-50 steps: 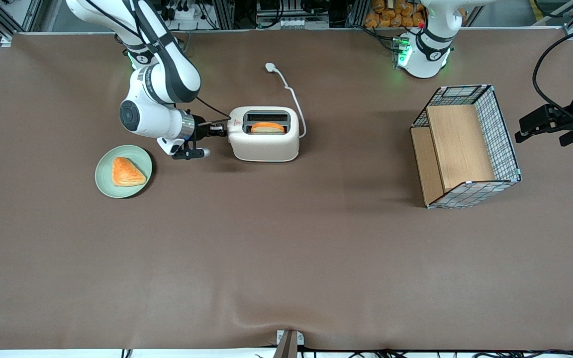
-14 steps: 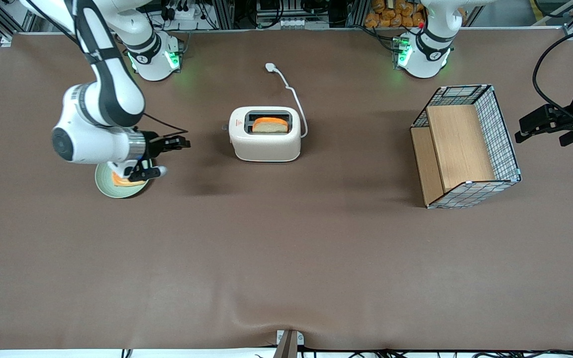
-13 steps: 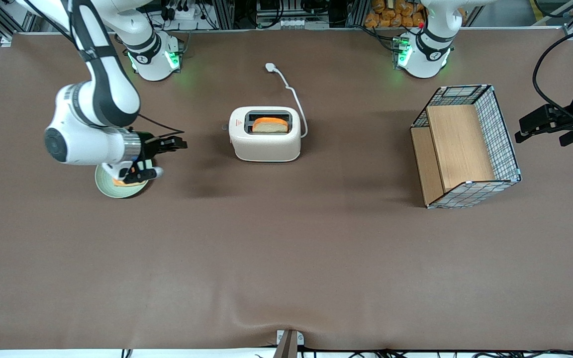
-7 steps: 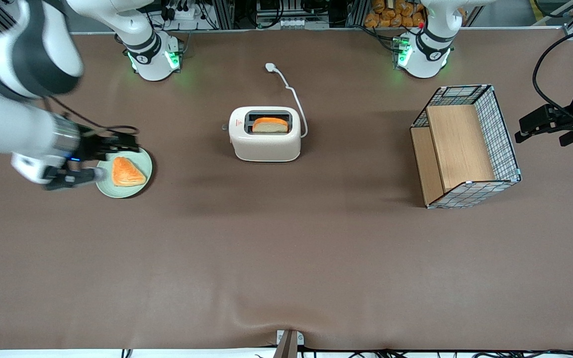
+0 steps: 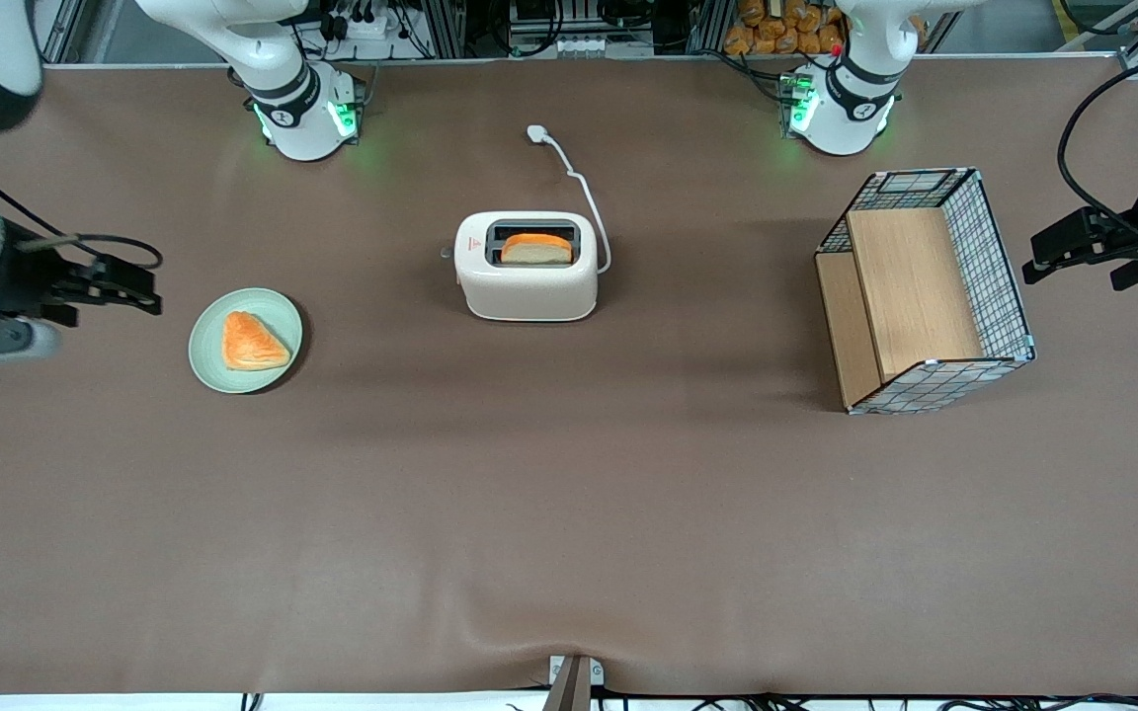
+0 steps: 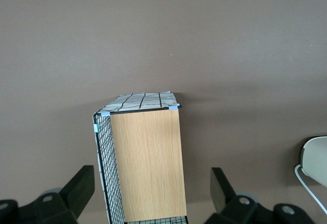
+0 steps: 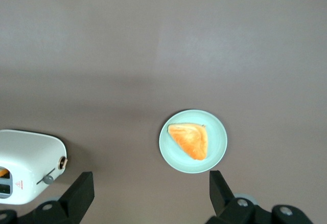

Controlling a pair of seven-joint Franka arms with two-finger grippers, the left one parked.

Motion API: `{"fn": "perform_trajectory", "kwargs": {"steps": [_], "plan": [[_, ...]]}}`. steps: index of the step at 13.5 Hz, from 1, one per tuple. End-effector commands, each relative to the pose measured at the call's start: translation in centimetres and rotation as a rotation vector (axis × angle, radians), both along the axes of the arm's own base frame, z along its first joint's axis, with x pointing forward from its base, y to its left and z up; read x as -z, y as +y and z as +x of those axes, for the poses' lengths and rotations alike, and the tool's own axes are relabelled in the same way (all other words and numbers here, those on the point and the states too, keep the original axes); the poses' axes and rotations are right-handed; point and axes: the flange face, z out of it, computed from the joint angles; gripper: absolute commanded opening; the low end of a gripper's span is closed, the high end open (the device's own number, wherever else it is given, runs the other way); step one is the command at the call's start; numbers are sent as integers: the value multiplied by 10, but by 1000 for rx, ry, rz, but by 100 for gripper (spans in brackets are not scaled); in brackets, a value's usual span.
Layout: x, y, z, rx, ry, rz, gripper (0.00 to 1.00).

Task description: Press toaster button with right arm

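The small cream-white rounded toaster [image 5: 527,267] sat on the brown counter [image 5: 569,513] at upper centre of the front frame, its pale grey lever button [image 7: 49,179] untouched by anything and a slice of bread [image 5: 535,249] risen in the slot. The right arm's black end effector [image 5: 110,288], fingers apart and empty, had pulled back from that button to the frame's left edge, past the green plate [image 5: 208,354] with its pastry [image 5: 251,342], so the press looked done.
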Motion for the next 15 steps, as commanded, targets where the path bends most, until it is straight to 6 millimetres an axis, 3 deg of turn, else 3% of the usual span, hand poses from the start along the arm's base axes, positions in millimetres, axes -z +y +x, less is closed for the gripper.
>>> {"fn": "perform_trajectory", "kwargs": {"steps": [1,3,5,11,15], "plan": [[-49,-8,-49,39,-29,-19,100],[-47,-24,-77,78,-25,-18,100],[-44,-28,-89,86,-18,-18,100],[-32,-42,-55,90,-55,-33,100],[-43,-45,-52,72,-79,-34,100]]}}
